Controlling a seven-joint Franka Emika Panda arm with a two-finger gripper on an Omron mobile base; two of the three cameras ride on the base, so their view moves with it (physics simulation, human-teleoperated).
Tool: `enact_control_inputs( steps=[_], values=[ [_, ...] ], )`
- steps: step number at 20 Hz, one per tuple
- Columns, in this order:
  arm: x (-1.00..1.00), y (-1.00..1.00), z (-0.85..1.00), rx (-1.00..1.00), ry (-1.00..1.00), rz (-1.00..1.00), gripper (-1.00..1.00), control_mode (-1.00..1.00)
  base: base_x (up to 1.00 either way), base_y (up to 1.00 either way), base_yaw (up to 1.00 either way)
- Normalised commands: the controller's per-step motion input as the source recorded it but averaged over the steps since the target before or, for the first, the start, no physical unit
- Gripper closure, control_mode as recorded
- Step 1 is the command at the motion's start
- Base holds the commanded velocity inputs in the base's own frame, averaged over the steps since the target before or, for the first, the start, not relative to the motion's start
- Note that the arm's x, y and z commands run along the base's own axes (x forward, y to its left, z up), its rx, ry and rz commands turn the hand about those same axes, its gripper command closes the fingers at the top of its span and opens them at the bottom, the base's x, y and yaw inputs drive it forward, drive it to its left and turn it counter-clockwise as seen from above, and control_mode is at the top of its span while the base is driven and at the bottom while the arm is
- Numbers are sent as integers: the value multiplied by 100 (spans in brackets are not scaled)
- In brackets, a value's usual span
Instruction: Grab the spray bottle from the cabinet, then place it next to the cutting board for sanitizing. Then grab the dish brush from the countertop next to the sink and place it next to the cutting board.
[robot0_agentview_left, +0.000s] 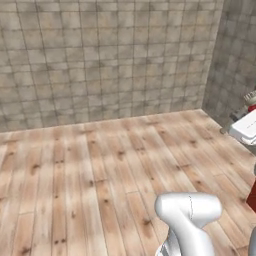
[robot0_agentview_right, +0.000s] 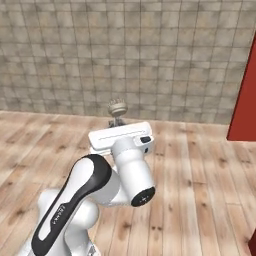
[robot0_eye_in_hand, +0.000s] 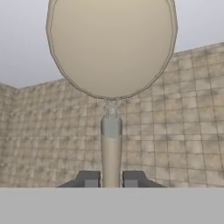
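My gripper is shut on the thin pale handle of the dish brush. The brush's round beige head fills the top of the hand view, with a grey collar below it. From the right base view the gripper points away toward the wall, and the small brush head stands just above the white hand. At the right edge of the left base view the brush head pokes out past the hand. The spray bottle, cutting board, sink and countertop are out of view.
A grey-beige tiled wall stands ahead and a wooden plank floor lies below. A red cabinet panel rises at the right edge, and a corner of it shows low at the right.
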Motion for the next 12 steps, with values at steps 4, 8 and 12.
enact_control_inputs(
  steps=[4, 8, 12],
  values=[
    [0, 0, 0, 0, 0, 0, 100, 100, 30, -4, -31],
    [0, 0, 0, 0, 0, 0, 100, 100, 24, -45, -24],
    [0, 0, 0, 0, 0, 0, 100, 100, -1, -100, -28]
  ],
)
